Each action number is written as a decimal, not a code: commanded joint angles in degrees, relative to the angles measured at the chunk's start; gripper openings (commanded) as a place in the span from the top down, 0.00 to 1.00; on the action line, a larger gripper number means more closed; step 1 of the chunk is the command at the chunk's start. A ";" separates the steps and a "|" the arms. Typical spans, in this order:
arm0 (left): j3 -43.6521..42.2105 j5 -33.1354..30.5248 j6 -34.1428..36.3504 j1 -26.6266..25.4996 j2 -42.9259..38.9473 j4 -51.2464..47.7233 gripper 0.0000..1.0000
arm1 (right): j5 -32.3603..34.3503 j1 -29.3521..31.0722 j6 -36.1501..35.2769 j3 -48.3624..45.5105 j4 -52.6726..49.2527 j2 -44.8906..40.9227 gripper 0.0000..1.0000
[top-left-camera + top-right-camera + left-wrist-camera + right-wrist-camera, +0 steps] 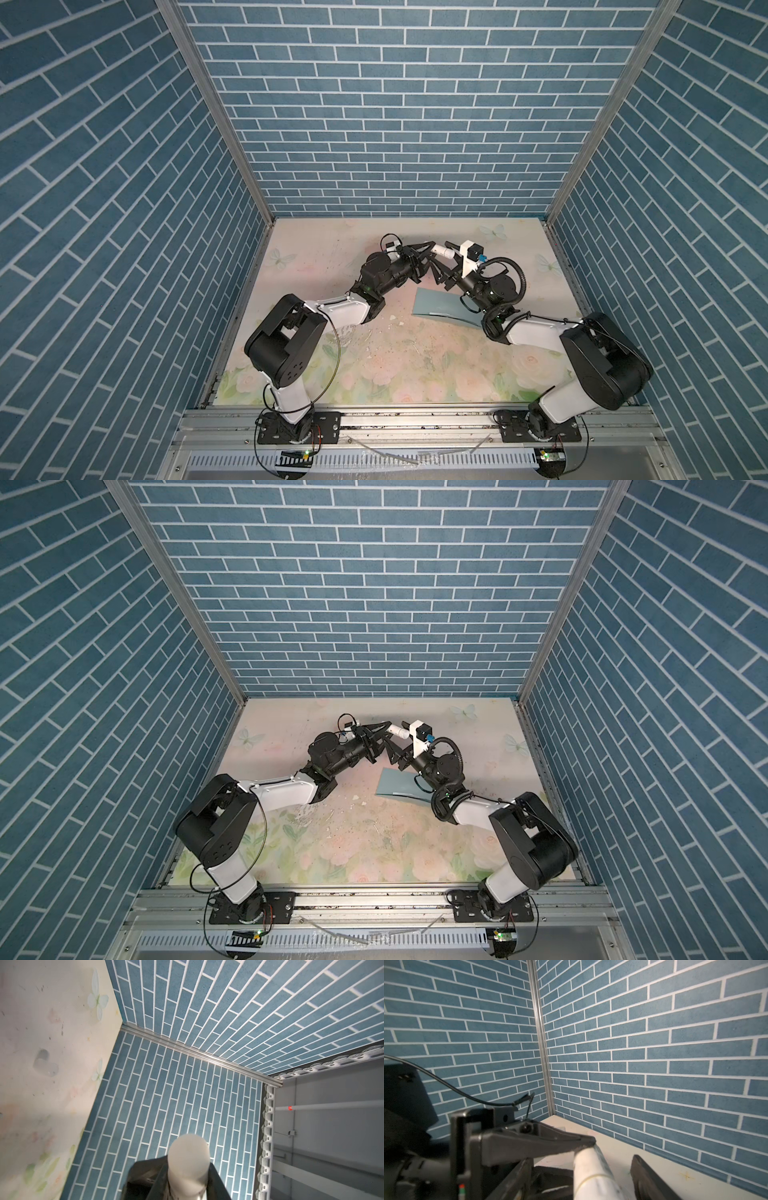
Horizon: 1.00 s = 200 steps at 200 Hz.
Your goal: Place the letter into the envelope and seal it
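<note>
Two robot arms are meeting above the far half of a flower-printed table point(374, 353), and between them one white cylinder point(444, 251) is hanging level in the air, clear of the tabletop. The left gripper point(430, 254) is clenching one end of it. In the right wrist view a black finger point(539, 1138) of that gripper is pressing on the white cylinder point(591, 1169), and in the left wrist view the cylinder's rounded end point(188, 1159) is sticking out between dark fingers. The right gripper point(441, 261) is standing released, its jaws spread to either side of the cylinder, and one of its fingers point(648, 1176) is showing a clear gap from it. One ring line is circling the cylinder, and the faint dark marks on it are too blurred to read. The single teal envelope point(440, 307) is lying on the table just below and beside the right arm's wrist, near the middle of the surface, with its near edge curling up slightly. It is showing in both top views point(399, 789), with one pale strip running along it. Whether the letter is lying inside it cannot be told. Three pale butterflies are decorating the far part of the tabletop, one point(282, 257) on the left, one point(492, 232) near the back edge and one point(546, 264) on the right. Three blue brick-patterned walls point(395, 124) are enclosing the scene. Two small green lights, one point(305, 453) under each arm's base, are glowing along the front rail.
</note>
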 commanded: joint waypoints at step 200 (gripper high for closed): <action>-7.35 -12.21 93.73 3.51 -24.98 -42.15 1.00 | 19.29 2.52 54.64 10.89 -100.78 -23.56 0.19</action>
